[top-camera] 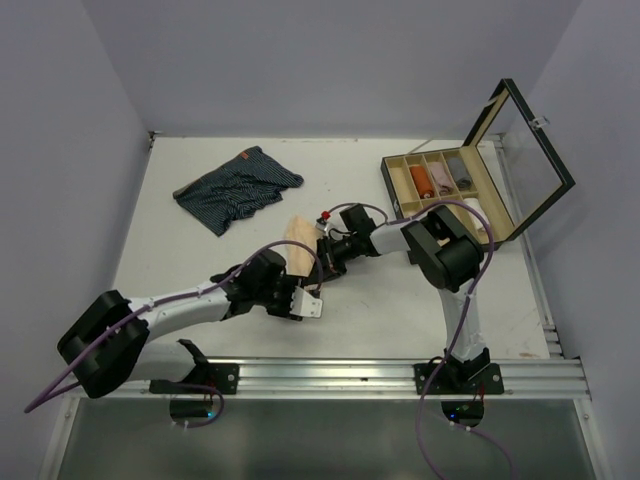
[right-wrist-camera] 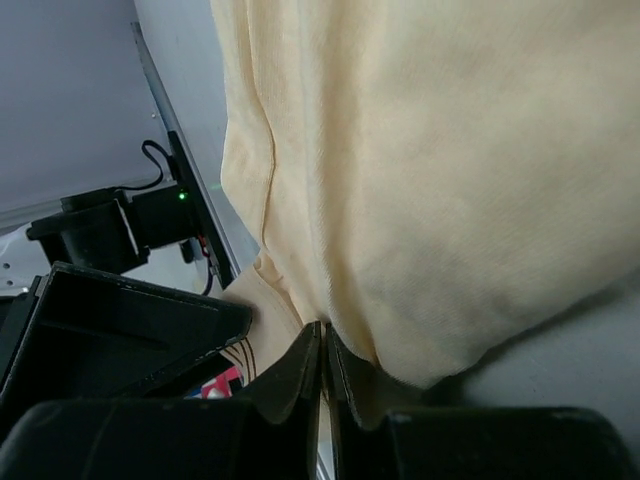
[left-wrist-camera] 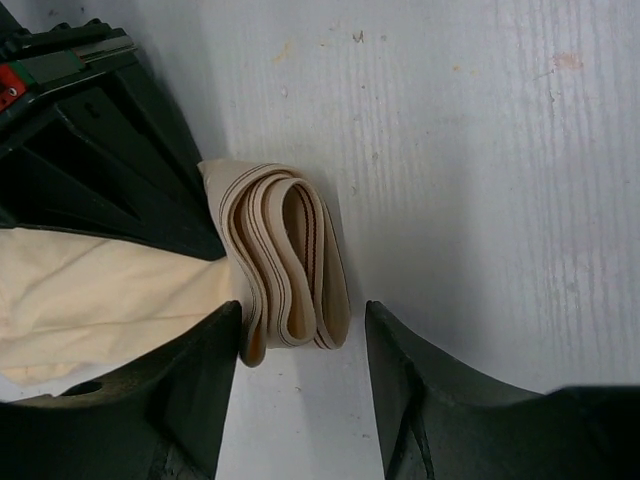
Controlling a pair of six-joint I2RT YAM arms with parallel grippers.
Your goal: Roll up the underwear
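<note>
Nothing here can be read. The only label is a small orange tag (top-camera: 243, 157) on the waistband of the navy striped underwear (top-camera: 238, 188), too small to make out.

Two garments lie on the table (top-camera: 390, 300), one navy and one beige. There is one wooden box (top-camera: 398, 202) with its glass lid (top-camera: 525, 150) standing open. A rust-coloured roll (top-camera: 417, 181) and a pinkish roll (top-camera: 441, 178) sit in neighbouring compartments. I cannot count the rest.

The beige underwear (left-wrist-camera: 290, 250) lies between the two pincers, its long axis running from the arm bases toward the far wall. Its coiled waistband end is the near end and sits right between the fingers of the left pincer (left-wrist-camera: 302, 322). That pincer is moderately wide, one finger either side of the coil, and I cannot tell if the fingers press it. The loose, unrolled cloth spreads away from this pincer toward the right one.

The right pincer (right-wrist-camera: 322, 345) is narrowed to a slit and nips a fold of the beige cloth at its tips.

The navy pair lies flat and spread out, beyond and to the left of both pincers and well apart from them. Its long axis is diagonal, and its waistband is on the far side. The box stands to the right of the right pincer and beyond it
</note>
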